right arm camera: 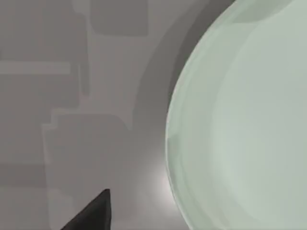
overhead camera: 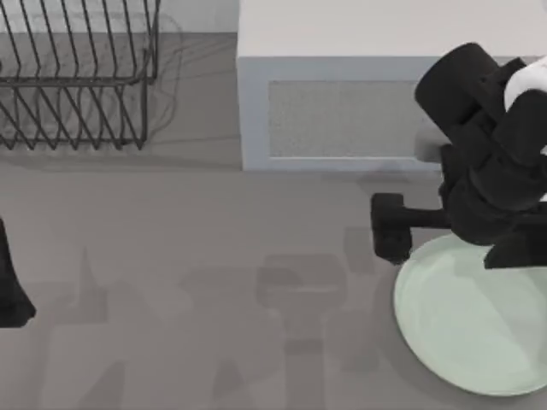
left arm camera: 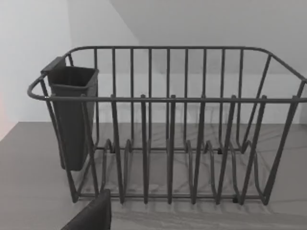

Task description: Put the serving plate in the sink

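Note:
The serving plate (overhead camera: 474,320) is a large pale mint-green round plate lying flat on the table at the front right. It also appears in the right wrist view as the serving plate (right arm camera: 240,120), seen close up from above. My right gripper (overhead camera: 390,227) hangs just beyond the plate's far left rim, above bare table and in front of the microwave. A dark tip of it (right arm camera: 93,213) shows beside the plate's rim, apart from it. The sink is out of view.
A grey-white microwave (overhead camera: 342,111) stands at the back, right behind the right arm. A dark wire dish rack (overhead camera: 77,77) with a cutlery cup (left arm camera: 72,115) sits at the back left. My left arm (overhead camera: 10,286) is parked at the left edge, facing the rack.

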